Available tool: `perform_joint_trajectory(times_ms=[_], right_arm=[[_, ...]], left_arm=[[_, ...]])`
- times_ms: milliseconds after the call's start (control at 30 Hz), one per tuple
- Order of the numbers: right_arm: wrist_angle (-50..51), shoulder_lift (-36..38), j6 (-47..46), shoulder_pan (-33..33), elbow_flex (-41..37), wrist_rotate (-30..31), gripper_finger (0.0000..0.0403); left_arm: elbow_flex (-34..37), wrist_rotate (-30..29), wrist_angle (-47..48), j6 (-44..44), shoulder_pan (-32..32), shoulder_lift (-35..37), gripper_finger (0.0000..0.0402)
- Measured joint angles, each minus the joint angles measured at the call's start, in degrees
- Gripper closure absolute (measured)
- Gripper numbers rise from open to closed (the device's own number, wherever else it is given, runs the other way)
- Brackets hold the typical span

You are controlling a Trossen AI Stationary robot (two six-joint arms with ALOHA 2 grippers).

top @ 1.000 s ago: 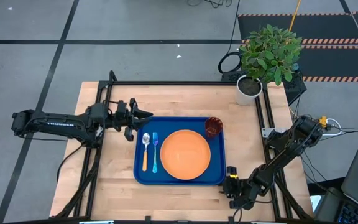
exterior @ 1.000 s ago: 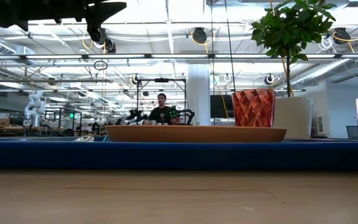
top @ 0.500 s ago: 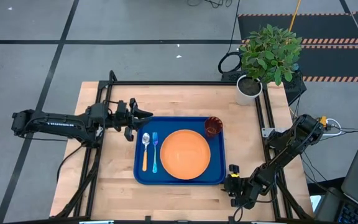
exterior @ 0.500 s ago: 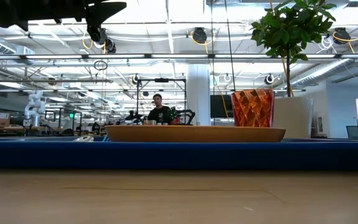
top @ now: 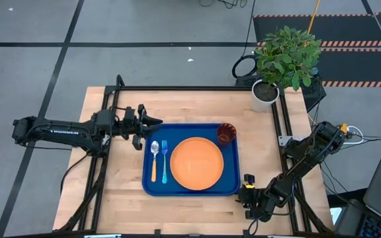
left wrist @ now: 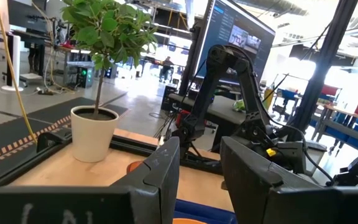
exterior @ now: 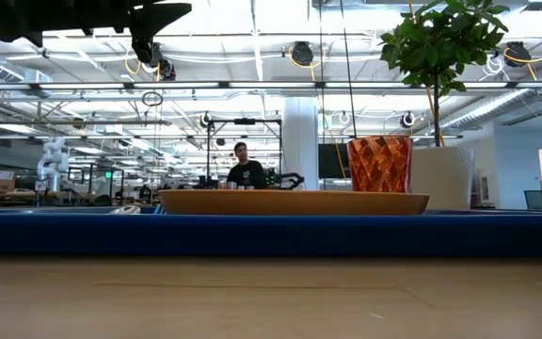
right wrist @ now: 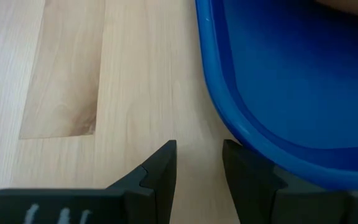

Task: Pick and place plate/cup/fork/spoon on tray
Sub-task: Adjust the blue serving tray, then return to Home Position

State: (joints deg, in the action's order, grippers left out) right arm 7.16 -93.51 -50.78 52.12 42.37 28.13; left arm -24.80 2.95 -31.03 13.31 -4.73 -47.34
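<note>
Resting just beside the right end effector (right wrist: 199,163), tray (right wrist: 278,124) corner

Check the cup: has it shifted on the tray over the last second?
No. The cup kept its place on the tray, with the white plant pot behind it in the low view.

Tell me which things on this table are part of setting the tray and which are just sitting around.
Part of the job:
tray
plate, on the tray
cup, in the tray's corner nearest the plant
fork and spoon, side by side on the tray

Just sitting around:
potted plant, at the table's corner
</note>
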Motion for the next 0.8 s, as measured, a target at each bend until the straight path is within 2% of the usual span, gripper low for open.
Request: perform_joint_trajectory(times_ms=[200, 333, 633, 700, 800], right_arm=[[-0.02, 0.0, -0.72, 0.0, 0.0, -0.14, 0.0277], [-0.6, 0.01, -1.11, 0.26, 0.0, -2.28, 0.0277], [-8.85, 4.81, 0.48, 3.03, 0.0, -4.28, 0.0277], [-10.42, 7.31, 3.33, 3.49, 0.02, -3.33, 0.0277], [-10.6, 11.67, 10.05, 3.68, 0.02, 3.23, 0.0277]], left_arm=[[0.0, 0.0, 0.0, 0.01, 0.01, 0.0, 0.0282], [0.0, 0.01, 0.44, 0.02, 0.0, 0.01, 0.0282], [0.0, 0.32, 0.96, -0.07, 0.06, 0.01, 0.0282], [0.0, 0.34, 0.98, -0.05, 0.07, 0.01, 0.0282], [0.0, 0.36, 1.18, -0.05, 0.46, 0.01, 0.0282]])
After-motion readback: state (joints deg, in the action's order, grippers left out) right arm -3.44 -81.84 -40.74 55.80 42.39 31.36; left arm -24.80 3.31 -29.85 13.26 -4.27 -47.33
